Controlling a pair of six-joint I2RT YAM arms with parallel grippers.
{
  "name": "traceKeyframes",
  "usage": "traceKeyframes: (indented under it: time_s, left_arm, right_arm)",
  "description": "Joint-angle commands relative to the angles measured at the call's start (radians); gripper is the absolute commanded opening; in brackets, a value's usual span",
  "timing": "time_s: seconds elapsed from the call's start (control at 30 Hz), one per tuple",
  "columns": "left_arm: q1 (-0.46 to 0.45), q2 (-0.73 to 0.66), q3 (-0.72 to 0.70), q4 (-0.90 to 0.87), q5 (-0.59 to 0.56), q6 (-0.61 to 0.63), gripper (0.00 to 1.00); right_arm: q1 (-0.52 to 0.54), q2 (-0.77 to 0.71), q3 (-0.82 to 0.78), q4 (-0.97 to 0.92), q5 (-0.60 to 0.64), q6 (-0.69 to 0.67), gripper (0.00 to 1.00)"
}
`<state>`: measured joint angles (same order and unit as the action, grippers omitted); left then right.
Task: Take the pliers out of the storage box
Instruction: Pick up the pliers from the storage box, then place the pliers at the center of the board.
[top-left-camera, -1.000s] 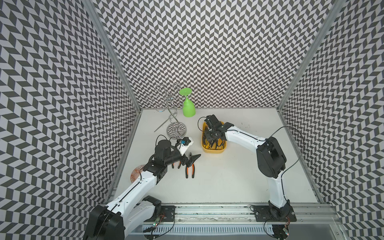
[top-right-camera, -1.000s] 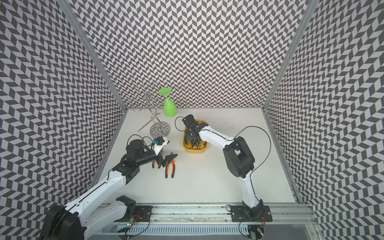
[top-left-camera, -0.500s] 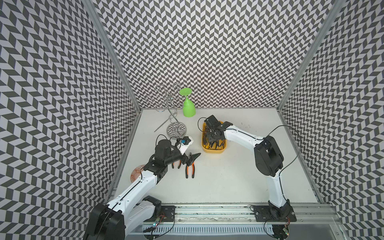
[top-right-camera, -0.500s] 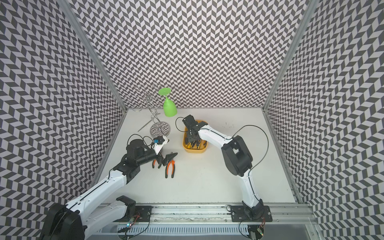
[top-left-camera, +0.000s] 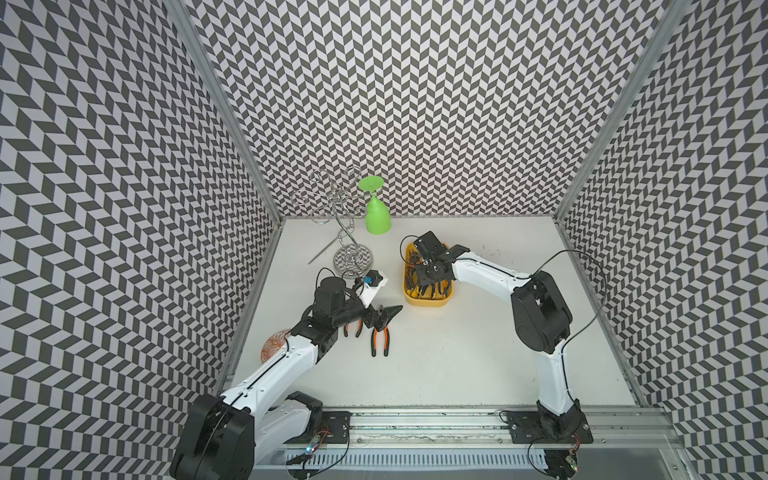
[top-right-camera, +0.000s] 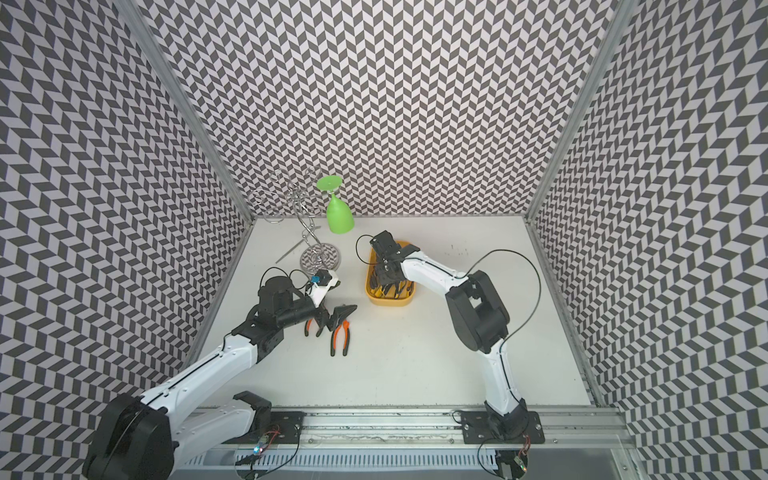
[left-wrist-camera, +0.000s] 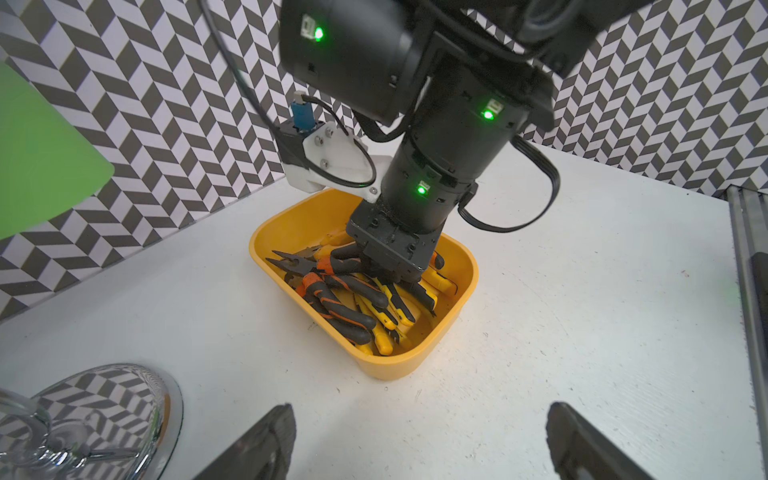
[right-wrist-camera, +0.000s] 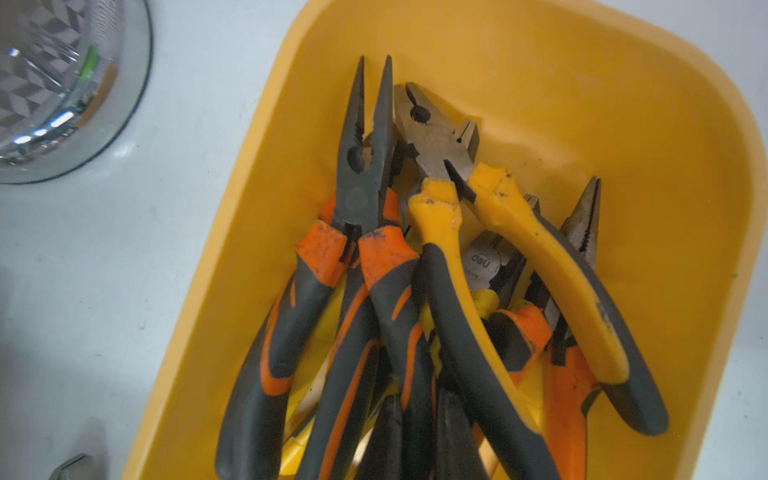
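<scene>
Near the middle of both top views, the yellow box (top-left-camera: 428, 303) sits on the white surface (top-left-camera: 478, 365). Most pliers (right-wrist-camera: 374, 270) lie heaped inside it with handles crossed, so none comes free cleanly. Sunk into that heap is the right claw (left-wrist-camera: 386, 272), pressed together. It seems to pinch one handle, though its own body hides the contact.

Left of centre, the left claw (top-left-camera: 380, 316) hangs spread wide and empty, just above two orange pliers (top-left-camera: 380, 343) lying out on the surface. That is likely the drop spot, kept apart from the box.

Toward the upper left stands a chrome rack (top-left-camera: 347, 259) with a green glass (top-left-camera: 377, 216). A patterned dish (top-left-camera: 274, 349) peeks from under the left arm. Chevron walls (top-left-camera: 415, 104) close three sides, and a rail (top-left-camera: 415, 419) runs along the lower edge.
</scene>
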<state>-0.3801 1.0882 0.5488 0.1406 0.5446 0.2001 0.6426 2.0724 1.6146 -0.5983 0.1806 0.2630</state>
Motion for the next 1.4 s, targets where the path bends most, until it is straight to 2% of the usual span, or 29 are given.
traceKeyframes:
  time_s: [0.0, 0.07, 0.1, 0.2, 0.3, 0.43, 0.63, 0.77, 0.9, 0.97, 1.2, 1.37]
  left_arm:
    - [-0.005, 0.025, 0.05, 0.058, -0.022, -0.124, 0.98]
    - [-0.005, 0.051, 0.087, 0.07, -0.119, -0.268, 0.98]
    - [-0.005, 0.062, 0.106, 0.07, -0.128, -0.316, 0.98]
    - [-0.008, 0.084, 0.116, 0.176, -0.12, -0.492, 0.98]
    - [-0.019, 0.101, 0.11, 0.309, -0.155, -0.68, 0.93]
    - [-0.035, 0.168, 0.152, 0.394, -0.138, -0.817, 0.86]
    - [-0.046, 0.302, 0.262, 0.423, -0.054, -0.951, 0.79]
    - [-0.053, 0.376, 0.317, 0.427, -0.014, -1.034, 0.69]
    - [-0.071, 0.428, 0.362, 0.434, 0.018, -1.064, 0.46]
    - [-0.082, 0.444, 0.38, 0.426, 0.025, -1.064, 0.4]
    - [-0.113, 0.485, 0.413, 0.418, 0.031, -1.059, 0.38]
    - [-0.121, 0.514, 0.443, 0.417, 0.017, -1.059, 0.44]
  right_arm:
    - [-0.006, -0.129, -0.097, 0.146, 0.012, -0.025, 0.0]
    - [-0.008, -0.196, -0.181, 0.247, 0.003, -0.018, 0.0]
    - [-0.008, -0.225, -0.221, 0.296, -0.001, -0.014, 0.0]
    - [-0.011, -0.303, -0.317, 0.404, -0.008, 0.006, 0.0]
    - [-0.012, -0.384, -0.423, 0.531, -0.026, 0.027, 0.0]
    - [-0.018, -0.485, -0.531, 0.667, -0.077, 0.051, 0.0]
    - [-0.021, -0.608, -0.656, 0.823, -0.185, 0.055, 0.0]
    - [-0.031, -0.65, -0.677, 0.843, -0.245, 0.091, 0.0]
    - [-0.035, -0.668, -0.692, 0.864, -0.265, 0.105, 0.0]
    - [-0.035, -0.673, -0.695, 0.868, -0.277, 0.104, 0.0]
    - [-0.035, -0.683, -0.693, 0.864, -0.297, 0.079, 0.0]
    - [-0.035, -0.693, -0.698, 0.865, -0.321, 0.051, 0.0]
